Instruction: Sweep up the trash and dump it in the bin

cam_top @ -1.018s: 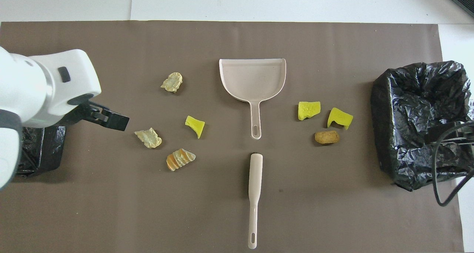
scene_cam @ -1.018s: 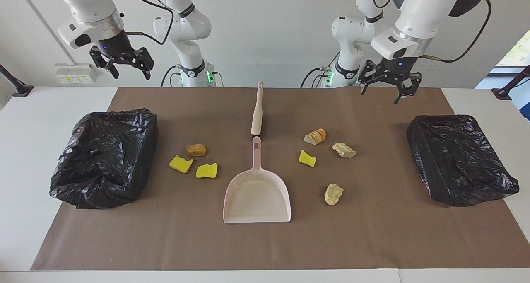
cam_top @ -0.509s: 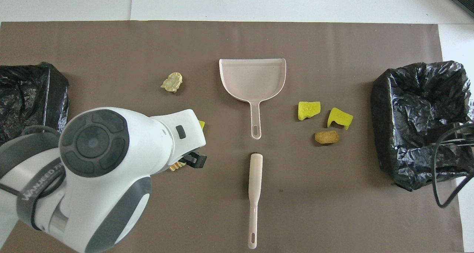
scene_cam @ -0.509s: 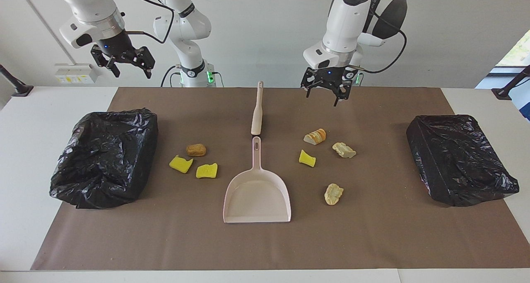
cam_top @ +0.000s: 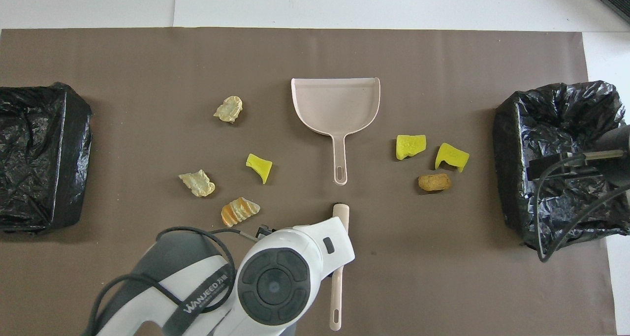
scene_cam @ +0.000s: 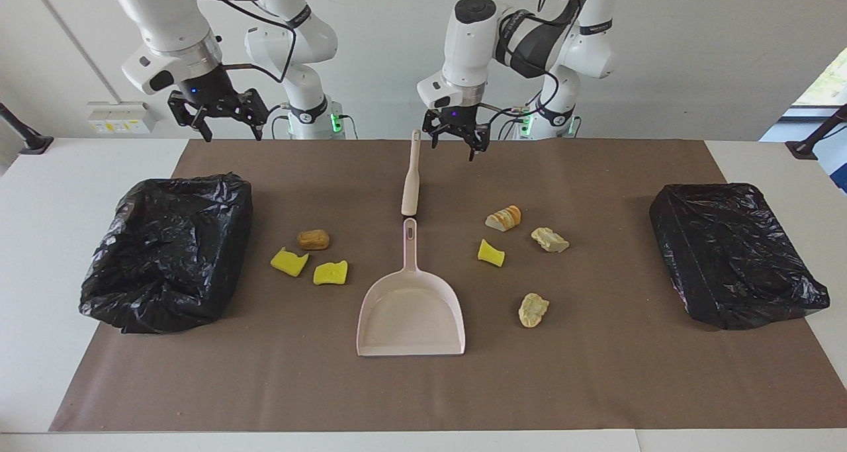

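Observation:
Seven scraps of trash lie on the brown mat. Toward the right arm's end are two yellow sponge pieces (scene_cam: pixel 289 261) (scene_cam: pixel 330 272) and a brown chunk (scene_cam: pixel 313 239). Toward the left arm's end are a bread-like chunk (scene_cam: pixel 503 218), a yellow piece (scene_cam: pixel 491 253) and two pale lumps (scene_cam: pixel 549 239) (scene_cam: pixel 533 309). The pink dustpan (scene_cam: pixel 410 313) and beige brush (scene_cam: pixel 410 174) lie in line mid-mat. My left gripper (scene_cam: pixel 456 146) is open, raised beside the brush's end nearer the dustpan. My right gripper (scene_cam: pixel 231 134) is open and empty, raised over the mat's edge.
A bin lined with a black bag (scene_cam: pixel 169 250) stands at the right arm's end, and another (scene_cam: pixel 734 253) at the left arm's end. In the overhead view my left arm (cam_top: pixel 275 277) covers the middle of the brush (cam_top: pixel 340 213).
My left arm has swung from the left arm's end of the table to the middle, by the brush. My right gripper has shifted a little toward the middle and lower.

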`<state>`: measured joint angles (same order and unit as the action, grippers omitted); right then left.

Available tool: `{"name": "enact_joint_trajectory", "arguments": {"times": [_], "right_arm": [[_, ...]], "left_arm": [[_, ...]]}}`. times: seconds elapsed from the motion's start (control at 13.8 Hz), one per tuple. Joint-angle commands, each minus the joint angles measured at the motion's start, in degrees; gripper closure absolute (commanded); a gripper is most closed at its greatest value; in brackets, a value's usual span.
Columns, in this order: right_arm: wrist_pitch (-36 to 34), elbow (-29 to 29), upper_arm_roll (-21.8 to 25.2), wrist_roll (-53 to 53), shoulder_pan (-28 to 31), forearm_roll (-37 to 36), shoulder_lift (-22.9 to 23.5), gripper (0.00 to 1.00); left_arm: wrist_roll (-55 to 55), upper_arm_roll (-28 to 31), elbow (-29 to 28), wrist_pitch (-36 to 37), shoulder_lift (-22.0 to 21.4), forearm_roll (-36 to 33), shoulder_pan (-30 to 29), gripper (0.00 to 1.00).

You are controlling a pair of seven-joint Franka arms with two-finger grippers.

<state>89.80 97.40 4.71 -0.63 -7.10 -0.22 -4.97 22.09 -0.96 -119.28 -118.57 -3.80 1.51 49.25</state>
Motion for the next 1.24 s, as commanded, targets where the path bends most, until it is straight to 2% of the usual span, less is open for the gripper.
{"name": "enact_joint_trajectory", "arguments": {"times": [0.0,0.29,0.36,0.58,0.65,0.8,0.87,0.95,1.09,1.16], "right_arm": [[5.80,0.24,-0.31,-0.33,-0.37,1.19,5.82,0.00],[18.54,0.16,-0.58,-5.41,-7.12,1.80,15.40,0.00],[20.83,0.07,-0.58,-7.70,-8.01,1.89,16.56,0.00],[22.35,-1.77,-0.58,-9.48,-8.02,2.59,19.89,0.00],[22.70,-2.47,-0.58,-10.00,-8.54,4.86,21.21,0.00],[27.16,-3.18,-0.66,-11.50,-9.95,7.51,22.98,0.00],[28.66,-3.18,-0.66,-12.11,-11.95,8.04,23.59,0.00],[28.41,-3.27,-0.66,-12.72,-12.93,7.87,23.95,0.00],[23.61,-4.93,-0.66,-12.99,-12.32,9.96,25.61,0.00],[20.01,-7.55,-0.66,-13.52,-13.63,11.63,27.71,0.00]], "left_arm": [[5.57,1.14,-3.84,-5.95,0.81,0.43,5.75,0.00],[16.10,1.14,-7.89,-12.11,2.92,0.43,12.52,0.00],[19.54,1.22,-8.77,-12.99,2.83,0.43,14.37,0.00],[20.63,1.23,-9.74,-13.53,3.27,0.43,14.91,0.00],[20.80,1.23,-9.83,-14.14,4.92,0.43,15.26,0.00],[21.41,1.23,-9.74,-15.11,5.73,0.43,15.44,0.00],[21.42,1.23,-9.74,-15.11,5.73,0.43,15.44,0.05],[21.50,1.23,-9.74,-15.20,5.82,0.43,15.18,0.15],[21.33,1.23,-9.74,-15.20,5.91,0.43,14.83,0.30],[21.33,1.23,-9.74,-14.68,5.91,0.43,14.82,0.44]]}}
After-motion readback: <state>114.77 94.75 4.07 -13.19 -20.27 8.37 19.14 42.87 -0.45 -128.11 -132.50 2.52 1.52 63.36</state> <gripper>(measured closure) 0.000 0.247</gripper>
